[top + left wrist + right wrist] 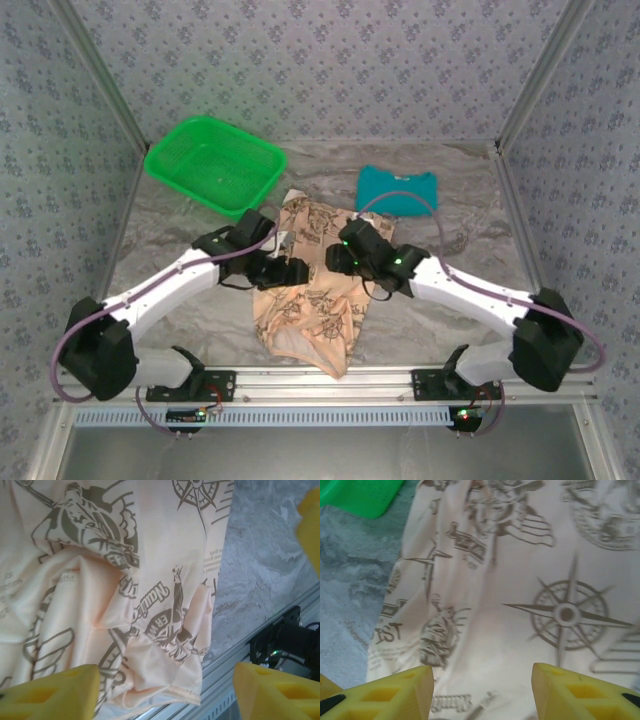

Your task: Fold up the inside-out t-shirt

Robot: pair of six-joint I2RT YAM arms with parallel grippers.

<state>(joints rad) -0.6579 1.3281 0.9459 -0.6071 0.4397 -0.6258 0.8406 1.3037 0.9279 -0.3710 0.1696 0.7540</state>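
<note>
The left claw (165, 685) and the right claw (482, 690) hang with jaws apart and empty just over the bunched t-shirt (310, 300) in the middle of the surface (420, 332), so each should pinch an edge and pull it flat.

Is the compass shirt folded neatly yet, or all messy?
Messy: the t-shirt lies bunched and wrinkled on the table, uneven edges, pale inside showing.
</note>
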